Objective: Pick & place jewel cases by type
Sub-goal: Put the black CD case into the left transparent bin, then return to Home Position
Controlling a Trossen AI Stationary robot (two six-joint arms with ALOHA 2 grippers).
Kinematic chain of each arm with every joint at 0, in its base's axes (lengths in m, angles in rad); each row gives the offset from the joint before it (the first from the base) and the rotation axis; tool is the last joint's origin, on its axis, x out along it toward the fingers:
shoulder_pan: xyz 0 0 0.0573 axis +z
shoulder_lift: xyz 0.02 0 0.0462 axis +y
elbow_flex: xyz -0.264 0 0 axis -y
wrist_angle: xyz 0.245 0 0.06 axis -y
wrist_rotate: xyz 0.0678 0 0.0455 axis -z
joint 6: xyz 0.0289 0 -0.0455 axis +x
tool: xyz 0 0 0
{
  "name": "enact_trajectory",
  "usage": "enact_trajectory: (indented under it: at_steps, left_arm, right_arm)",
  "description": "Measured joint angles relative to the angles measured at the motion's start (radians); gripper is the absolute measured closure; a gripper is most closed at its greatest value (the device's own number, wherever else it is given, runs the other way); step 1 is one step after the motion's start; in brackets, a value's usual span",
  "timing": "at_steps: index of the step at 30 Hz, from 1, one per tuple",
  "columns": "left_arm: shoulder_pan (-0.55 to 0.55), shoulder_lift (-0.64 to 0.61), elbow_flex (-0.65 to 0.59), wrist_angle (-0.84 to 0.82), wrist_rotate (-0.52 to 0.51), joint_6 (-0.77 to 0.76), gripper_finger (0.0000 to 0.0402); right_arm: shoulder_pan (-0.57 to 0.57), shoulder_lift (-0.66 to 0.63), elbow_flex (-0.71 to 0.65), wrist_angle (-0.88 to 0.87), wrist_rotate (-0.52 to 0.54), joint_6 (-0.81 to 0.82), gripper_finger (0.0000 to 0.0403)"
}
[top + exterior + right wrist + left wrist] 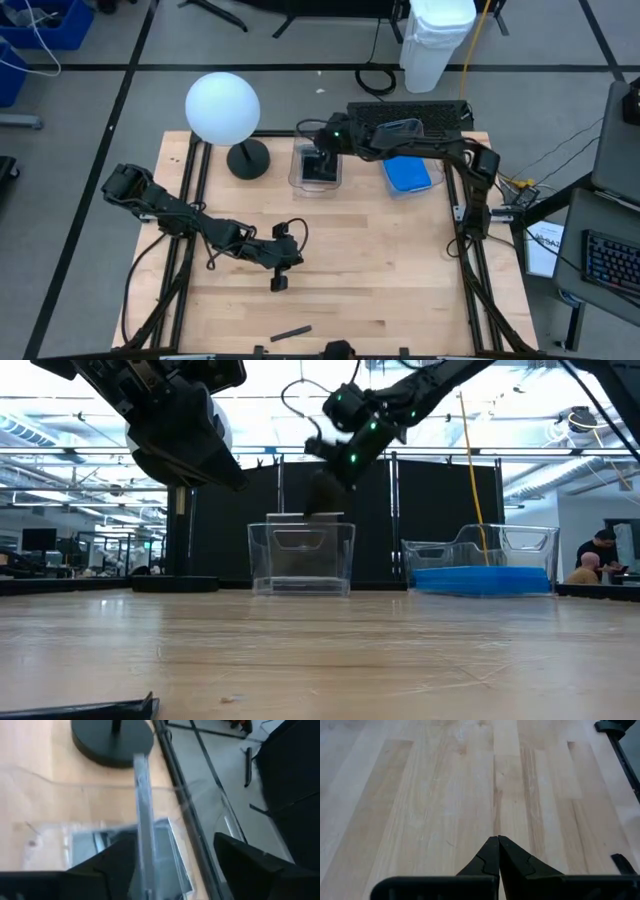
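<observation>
The right arm reached across the table's far side, its gripper (322,160) poised over the left clear tub (316,168). In the right wrist view its fingers (107,862) stood wide apart, with a grey case (144,840) edge-on between them, above the dark cases (167,855) lying in that tub; whether it was gripped I cannot tell. Blue cases (407,174) lay in the right tub (480,560). The left gripper (280,275) hung above bare table (445,795) mid-front, fingers pressed together, empty.

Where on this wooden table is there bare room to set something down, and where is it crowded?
Free: the bare wood between the left gripper and the table's right edge. Crowded: the far edge, with the white globe lamp, two clear plastic tubs and the right gripper.
</observation>
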Motion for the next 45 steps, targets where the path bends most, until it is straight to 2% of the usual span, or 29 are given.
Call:
enact_trajectory:
  at_steps: [3,7,13,16,20,23,26,28,33,36,39,45]
  left_arm:
    - [0.000,0.000,0.000,0.001,0.000,-0.003,0.0394]
    - [0.000,0.000,0.000,0.002,0.000,-0.004,0.0394]
    - [0.000,0.000,0.000,0.004,-0.001,-0.028,0.0394]
    - [0.000,-0.006,0.000,0.005,0.005,-0.029,0.0394]
    - [-0.015,-0.079,0.002,0.006,-0.006,0.031,0.0394]
    - [-0.047,-0.190,-0.016,-0.030,-0.098,0.101,0.0394]
    - [-0.082,-0.335,-0.079,-0.014,-0.203,0.166,0.0394]
    - [-0.094,-0.429,-0.144,0.046,-0.221,0.210,0.0394]
    - [-0.070,-0.709,-0.365,0.232,-0.106,0.294,0.0394]
    - [-0.037,-0.870,-0.482,0.273,-0.015,0.294,0.0394]
    - [-0.015,-1.018,-0.572,0.267,0.027,0.278,0.0394]
    - [-0.006,-1.259,-0.670,0.164,0.036,0.261,0.0394]
  right_arm:
    - [0.014,-0.036,0.001,-0.004,0.000,0.028,0.0130]
    - [0.044,-0.106,0.001,-0.025,0.000,0.067,0.0113]
    - [0.119,-0.244,0.001,-0.137,-0.004,0.146,0.0120]
    - [0.169,-0.330,0.001,-0.238,-0.049,0.195,0.0127]
    - [0.249,-0.458,-0.005,-0.383,-0.080,0.263,0.0135]
    - [0.315,-0.588,-0.089,-0.372,-0.079,0.303,0.0141]
    - [0.371,-0.739,-0.244,-0.257,-0.072,0.343,0.0145]
    - [0.398,-0.847,-0.366,-0.171,-0.046,0.367,0.0147]
    - [0.441,-1.104,-0.657,-0.009,0.038,0.398,0.0147]
    - [0.450,-1.252,-0.816,0.093,0.058,0.397,0.0147]
    - [0.449,-1.395,-0.954,0.200,0.074,0.397,0.0147]
    - [0.449,-1.683,-1.146,0.211,0.191,0.387,0.0147]
